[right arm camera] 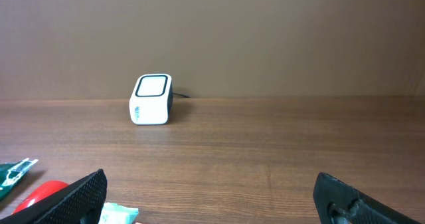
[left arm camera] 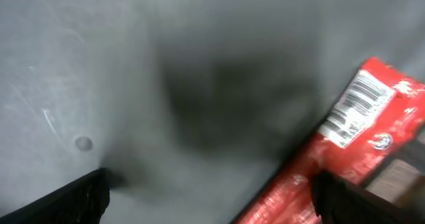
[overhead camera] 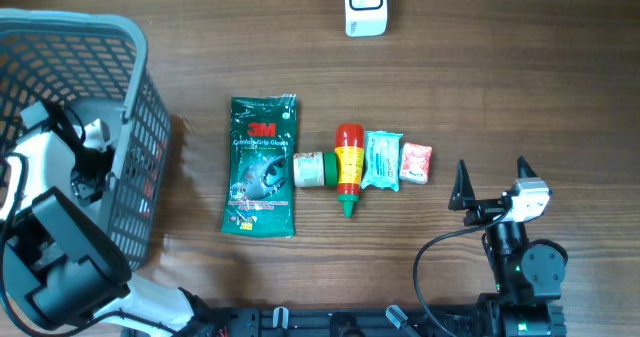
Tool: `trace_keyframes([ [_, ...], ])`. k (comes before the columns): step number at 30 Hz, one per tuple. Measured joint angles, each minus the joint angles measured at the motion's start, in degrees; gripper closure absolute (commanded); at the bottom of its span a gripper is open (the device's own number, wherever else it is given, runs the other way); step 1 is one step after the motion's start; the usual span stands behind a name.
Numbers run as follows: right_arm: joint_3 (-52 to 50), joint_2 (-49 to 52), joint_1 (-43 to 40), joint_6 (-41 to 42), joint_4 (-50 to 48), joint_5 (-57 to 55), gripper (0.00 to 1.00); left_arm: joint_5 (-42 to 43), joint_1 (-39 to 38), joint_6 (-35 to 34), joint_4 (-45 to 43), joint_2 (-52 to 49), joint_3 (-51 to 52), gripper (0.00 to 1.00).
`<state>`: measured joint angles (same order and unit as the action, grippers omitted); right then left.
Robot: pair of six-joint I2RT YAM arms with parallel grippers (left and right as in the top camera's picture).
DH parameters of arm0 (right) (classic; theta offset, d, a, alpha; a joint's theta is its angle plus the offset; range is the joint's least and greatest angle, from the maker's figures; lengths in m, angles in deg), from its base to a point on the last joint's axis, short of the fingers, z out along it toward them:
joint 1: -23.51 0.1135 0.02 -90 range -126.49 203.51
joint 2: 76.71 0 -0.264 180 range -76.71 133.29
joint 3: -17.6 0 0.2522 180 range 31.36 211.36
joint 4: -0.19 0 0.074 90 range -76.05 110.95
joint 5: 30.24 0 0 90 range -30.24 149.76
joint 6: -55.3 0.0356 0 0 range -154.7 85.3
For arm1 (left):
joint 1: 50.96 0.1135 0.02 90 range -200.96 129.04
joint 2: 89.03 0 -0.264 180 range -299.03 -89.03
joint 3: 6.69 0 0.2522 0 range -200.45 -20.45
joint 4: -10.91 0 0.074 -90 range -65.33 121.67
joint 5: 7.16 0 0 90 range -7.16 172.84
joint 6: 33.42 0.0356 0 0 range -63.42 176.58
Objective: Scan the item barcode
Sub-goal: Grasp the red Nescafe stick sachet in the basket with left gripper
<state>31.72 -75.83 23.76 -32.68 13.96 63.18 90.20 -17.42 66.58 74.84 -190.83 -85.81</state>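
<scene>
Scanner at table's far edge; wood before it bare.

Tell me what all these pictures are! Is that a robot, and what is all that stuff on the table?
Yes, it is a robot with two arms, each ending in a two-finger claw. One picture looks down from above; the other two come from little cameras on the wrists.

On the wooden table lie a green glove packet, a small jar, a red bottle, a pale blue packet and a small pink packet. The white box at the far edge is probably the scanner.

The left gripper is inside the grey basket, near a red packet with a barcode. The right gripper waits open. Neither holds anything.
</scene>
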Motion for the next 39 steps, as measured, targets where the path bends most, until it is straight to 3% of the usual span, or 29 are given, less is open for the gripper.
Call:
trace_keyframes([
  [7, 0.0, 0.0, 0.0, 0.0, 0.0, 0.0, 0.00, -6.3, -0.2, -0.3, -1.4, 0.4, 1.0, 0.00],
  [15, 0.0, 0.0, 0.0, 0.0, 0.0, 0.0, 0.00, -28.4, -0.3, -10.2, -1.2, 1.6, 1.0, 0.00],
  [21, 0.0, 0.0, 0.0, 0.0, 0.0, 0.0, 0.00, -35.4, -0.3, -13.9, -0.9, 1.6, 1.1, 0.00],
  [26, 0.0, 0.0, 0.0, 0.0, 0.0, 0.0, 0.00, -32.1, -0.3, -14.6, -0.9, 5.7, 0.5, 0.00],
  [34, 0.0, 0.0, 0.0, 0.0, 0.0, 0.0, 0.00, -12.1, -0.2, -15.1, -1.2, 10.1, -0.3, 0.00],
  [39, 0.0, 0.0, 0.0, 0.0, 0.0, 0.0, 0.00, -9.6, -0.2, -12.2, -3.4, 10.1, 4.9, 0.02],
])
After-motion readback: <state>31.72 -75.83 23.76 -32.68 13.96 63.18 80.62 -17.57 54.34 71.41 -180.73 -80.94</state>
